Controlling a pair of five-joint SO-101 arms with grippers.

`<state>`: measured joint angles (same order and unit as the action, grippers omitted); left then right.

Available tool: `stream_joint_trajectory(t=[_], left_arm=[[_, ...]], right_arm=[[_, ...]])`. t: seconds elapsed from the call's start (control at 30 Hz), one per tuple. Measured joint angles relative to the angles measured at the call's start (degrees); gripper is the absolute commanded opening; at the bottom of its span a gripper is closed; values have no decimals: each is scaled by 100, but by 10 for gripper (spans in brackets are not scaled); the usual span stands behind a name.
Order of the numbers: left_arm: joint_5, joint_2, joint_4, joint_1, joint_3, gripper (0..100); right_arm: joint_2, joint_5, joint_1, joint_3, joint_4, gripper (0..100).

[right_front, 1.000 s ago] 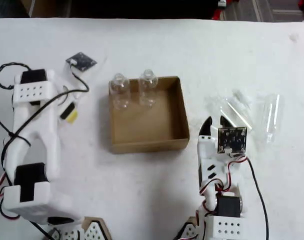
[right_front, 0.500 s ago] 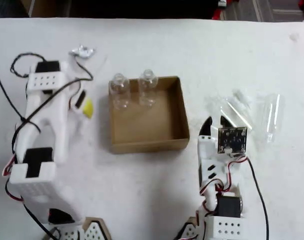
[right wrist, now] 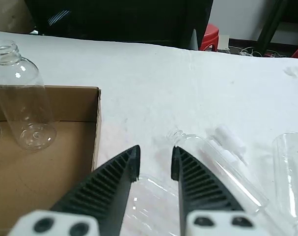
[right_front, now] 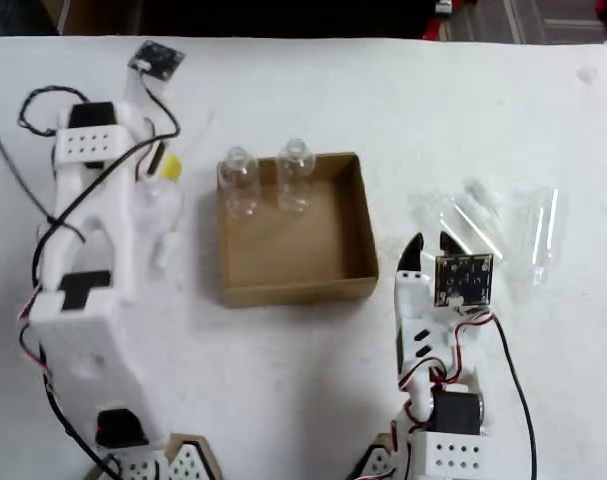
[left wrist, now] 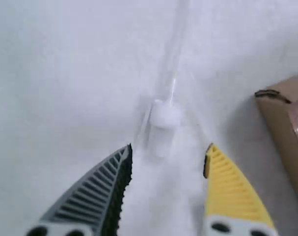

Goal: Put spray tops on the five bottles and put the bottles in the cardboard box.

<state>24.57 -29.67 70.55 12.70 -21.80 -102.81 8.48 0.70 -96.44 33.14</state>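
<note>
**Left tool lined up on a spray top, right tool beside the loose bottles**

My left tool is spread wide and sits low over the counter. A white spray top lies flat just ahead of it, in line with the gap. Its thin tube points away from the tool. I think it lies that way so the tool can drop over the fat white head and pinch it. I cannot tell if anything clear sits between the two sides of the tool.

A corner of the cardboard box is near the yellow finger but not touching it. That is the edge I must watch. On the grey finger side there is plain counter, so there is room to swing.

My right tool is a little open and pinches nothing. A lying bottle is just ahead of it, with its neck near the tips, which is handy for a grab. A second spray top lies just beyond that bottle.

Two standing bottles are in the box, along the back wall. Their necks are bare. Most of the box floor is free for more bottles.
</note>
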Motion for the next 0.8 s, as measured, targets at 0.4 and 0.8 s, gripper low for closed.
stream_joint_trajectory(t=[0.4,0.8], left_arm=[[18,-2620,510,0,-2690,113],[18,-3745,2400,0,-5310,112]], right_arm=[[0,0,0,0,0,95],[0,0,0,0,0,95]])
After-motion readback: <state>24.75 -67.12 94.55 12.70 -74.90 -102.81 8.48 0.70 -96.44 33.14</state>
